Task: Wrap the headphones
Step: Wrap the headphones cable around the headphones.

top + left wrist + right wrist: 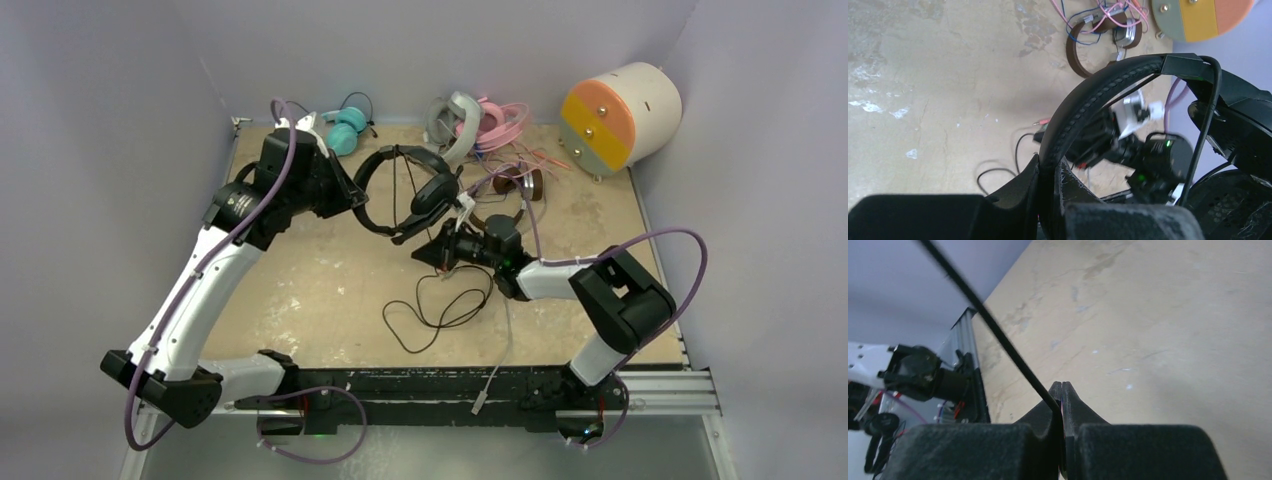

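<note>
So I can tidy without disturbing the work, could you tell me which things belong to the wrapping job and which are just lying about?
Job: black headphones, in left gripper; cable, in right gripper; teal pair, grey-white pair, pink pair, brown pair, not held.
Lying about: cream cylinder.

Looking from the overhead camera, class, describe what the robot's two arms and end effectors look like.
The left arm and right arm have white link shells with black joint housings. A purple cable loops alongside each. The left end effector and right end effector have black, wedge-shaped fingers.
</note>
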### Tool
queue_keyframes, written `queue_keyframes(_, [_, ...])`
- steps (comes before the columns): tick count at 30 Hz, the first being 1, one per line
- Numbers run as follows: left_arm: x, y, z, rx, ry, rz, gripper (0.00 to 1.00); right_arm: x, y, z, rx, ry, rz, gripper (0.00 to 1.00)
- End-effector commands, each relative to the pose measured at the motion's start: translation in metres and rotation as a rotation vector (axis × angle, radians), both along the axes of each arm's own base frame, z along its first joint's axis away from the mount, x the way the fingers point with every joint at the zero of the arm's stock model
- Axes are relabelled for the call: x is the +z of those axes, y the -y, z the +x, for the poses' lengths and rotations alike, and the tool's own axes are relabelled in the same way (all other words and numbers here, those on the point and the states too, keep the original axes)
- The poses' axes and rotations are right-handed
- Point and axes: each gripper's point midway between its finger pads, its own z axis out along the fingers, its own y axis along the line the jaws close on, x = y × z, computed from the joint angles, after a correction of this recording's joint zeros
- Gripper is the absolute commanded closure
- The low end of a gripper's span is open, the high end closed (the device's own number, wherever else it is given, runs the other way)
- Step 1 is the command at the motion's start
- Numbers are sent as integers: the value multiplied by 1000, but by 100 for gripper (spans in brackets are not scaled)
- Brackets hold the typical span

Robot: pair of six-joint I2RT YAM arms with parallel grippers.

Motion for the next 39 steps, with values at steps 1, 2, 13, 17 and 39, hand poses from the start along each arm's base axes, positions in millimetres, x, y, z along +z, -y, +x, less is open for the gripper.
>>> queue_keyframes(1, [43, 8, 35, 135, 107, -191, 100, 39, -29, -44, 154, 137, 111, 98])
queue_keyframes(2, [41, 10, 38, 141, 104, -200, 100, 43, -35, -54, 179, 154, 121, 98])
queue_keyframes(13, [32, -31, 73, 439, 155, -142, 100, 76, -53, -114, 272, 252, 218, 96])
queue_keyframes(17, [18, -54, 81, 595, 144, -99, 100, 83, -59, -131, 299, 273, 209, 95])
queue_keyframes(39, [-78, -61, 79, 501, 257, 451, 100, 148, -66, -113, 215, 202, -63, 100])
